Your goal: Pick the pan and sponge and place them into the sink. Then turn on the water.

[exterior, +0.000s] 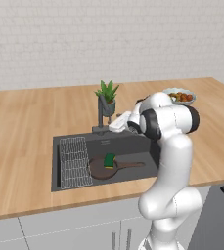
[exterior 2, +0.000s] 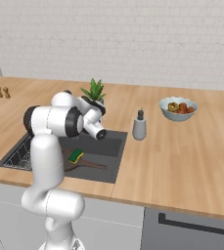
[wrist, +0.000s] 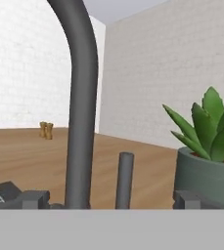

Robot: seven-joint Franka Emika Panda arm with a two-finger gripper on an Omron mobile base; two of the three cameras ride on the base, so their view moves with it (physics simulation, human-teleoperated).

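Sink: large dark grey basin set in the wooden counter, wire rack on its left side. No water runs from the spout.

Pan: dark brown, flat on the basin floor beside the rack, handle pointing right along the sink's length. Already placed.

Faucet: dark grey upright neck at the back rim of the sink, curving overhead in the hand view. A short upright lever stands just to its right there, between the neck and the potted plant. Judged to be the remaining target.

Gripper: at the back of the sink near the faucet base, facing it head-on; jaws spread wide, nothing between them. Fingertips sit low in the hand view on either side of the neck and lever, so the lever lies straight ahead and close.

Sponge: green over yellow, resting on the pan's rim. Already placed.

Also present: bowl of food, soap bottle, on the counter right of the sink.
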